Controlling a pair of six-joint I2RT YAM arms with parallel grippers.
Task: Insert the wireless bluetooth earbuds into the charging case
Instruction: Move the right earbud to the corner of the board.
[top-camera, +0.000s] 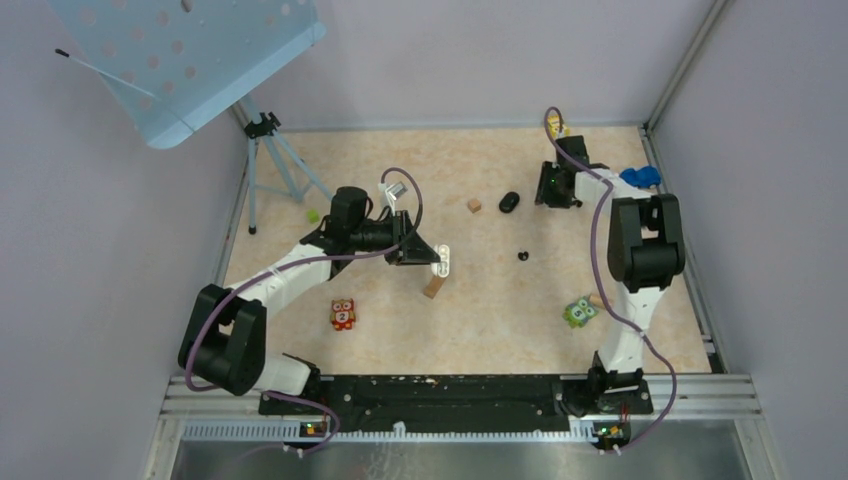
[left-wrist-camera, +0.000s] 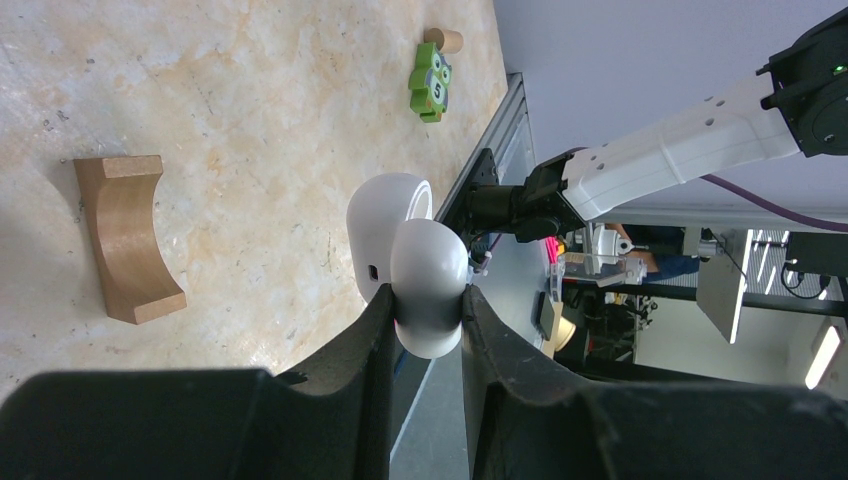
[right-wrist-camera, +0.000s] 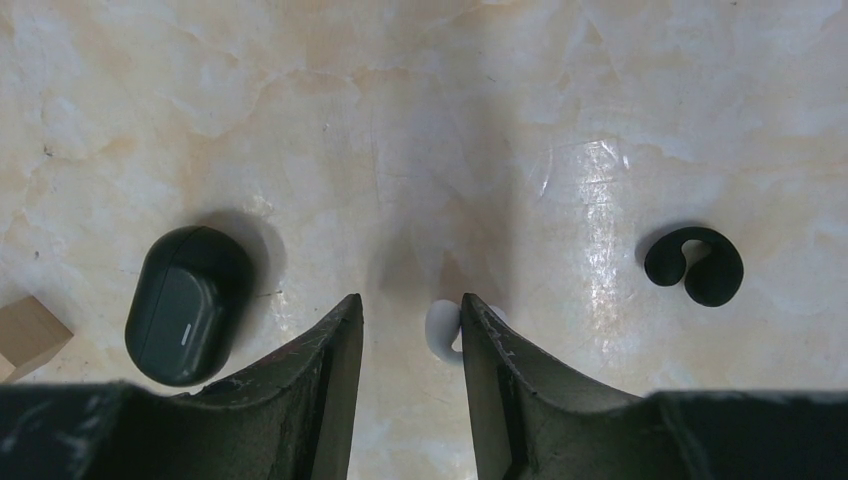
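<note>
Two risks. Pinches white charging case (left-wrist-camera: 385, 225) in left claw (left-wrist-camera: 425, 300) by one rounded half, over worktop (left-wrist-camera: 250, 120): could slip. Straddles white earbud (right-wrist-camera: 442, 328), far right, with right claw (right-wrist-camera: 410, 305) half-wide, off-centre: may nudge it aside.

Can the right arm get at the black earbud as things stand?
Probably yes. The black earbud lies on bare table close beside the right gripper, with nothing between them. One catch: a white earbud sits between its open jaws and may get dragged along.
</note>
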